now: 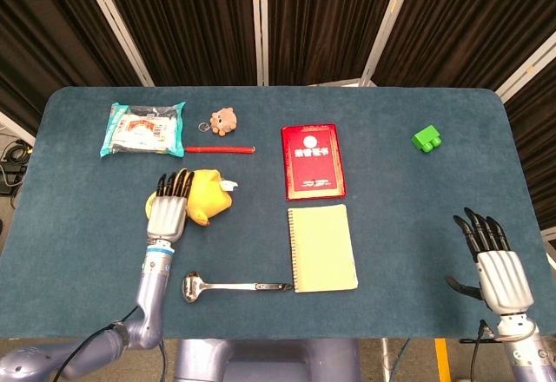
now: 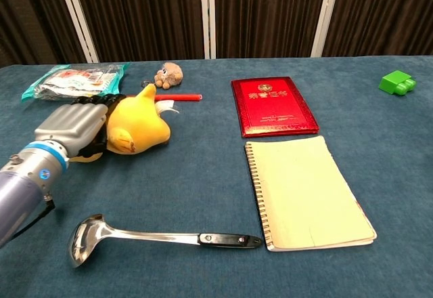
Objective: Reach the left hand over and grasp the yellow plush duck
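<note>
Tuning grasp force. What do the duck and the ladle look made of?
Yellow plush duck: soft matte fabric, probably stuffed; its fuzzy, rounded body bulges beside the left hand lying against it.
Ladle: polished metal, likely stainless steel, with a mirror-bright bowl and shaft; the grip end is black, perhaps plastic, with small pale spots that look like rivets.

The duck (image 1: pixel 207 196) lies on the table (image 1: pixel 78 217), with the left hand (image 1: pixel 168 207) on its left side. The ladle (image 1: pixel 228 286) lies in front, the notebook (image 1: pixel 321 247) to the right
</note>
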Robot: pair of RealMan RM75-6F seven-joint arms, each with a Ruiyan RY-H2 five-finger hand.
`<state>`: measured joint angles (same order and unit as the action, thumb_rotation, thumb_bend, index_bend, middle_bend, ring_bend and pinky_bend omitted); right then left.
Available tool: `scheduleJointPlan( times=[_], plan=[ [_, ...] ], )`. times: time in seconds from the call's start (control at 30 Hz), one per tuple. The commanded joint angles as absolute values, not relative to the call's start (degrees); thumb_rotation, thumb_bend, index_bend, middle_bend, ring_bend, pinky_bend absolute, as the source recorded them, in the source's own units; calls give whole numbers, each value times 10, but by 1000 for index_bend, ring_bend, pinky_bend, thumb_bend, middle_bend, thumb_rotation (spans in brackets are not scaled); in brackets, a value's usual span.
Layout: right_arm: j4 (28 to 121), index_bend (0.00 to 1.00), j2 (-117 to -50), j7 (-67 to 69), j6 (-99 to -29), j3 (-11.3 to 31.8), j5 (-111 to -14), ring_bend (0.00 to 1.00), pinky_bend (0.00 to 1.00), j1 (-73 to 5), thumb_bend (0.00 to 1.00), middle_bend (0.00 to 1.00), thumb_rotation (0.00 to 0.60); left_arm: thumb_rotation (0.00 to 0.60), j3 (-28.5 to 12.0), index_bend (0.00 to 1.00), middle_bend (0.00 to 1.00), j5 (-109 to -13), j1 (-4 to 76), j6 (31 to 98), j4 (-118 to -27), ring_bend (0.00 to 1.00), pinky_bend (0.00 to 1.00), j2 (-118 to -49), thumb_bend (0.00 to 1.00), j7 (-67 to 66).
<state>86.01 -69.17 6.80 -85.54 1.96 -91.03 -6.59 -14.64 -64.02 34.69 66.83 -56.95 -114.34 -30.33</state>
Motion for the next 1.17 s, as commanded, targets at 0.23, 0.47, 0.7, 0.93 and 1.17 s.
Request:
scheduleJointPlan(
  times=[0.23,0.47,0.7,0.93,1.17],
  plan=[
    [857,0,-697,61,-847,18,-909,0,0,-69,73,0,600,600,-160,0,0,-686,389,709,-568,0,0,-1174,1000,-327],
    [858,0,-697,58,-849,17,-911,0,0,-68,73,0,600,600,-151,0,0,-702,372,740,-629,0,0,-1139,1000,-341],
    [858,0,-699,52,-848,18,-908,0,0,-68,73,0,600,600,-97,0,0,-732,294,798,-740,0,0,-1036,1000,-319],
    [857,0,-703,41,-851,21,-904,0,0,-67,74,0,600,600,-40,0,0,-775,209,885,-803,0,0,-953,667,-297],
    [856,0,-705,41,-858,25,-903,0,0,-66,73,0,600,600,-1,0,0,-800,141,940,-814,0,0,-910,276,-250]
  ],
)
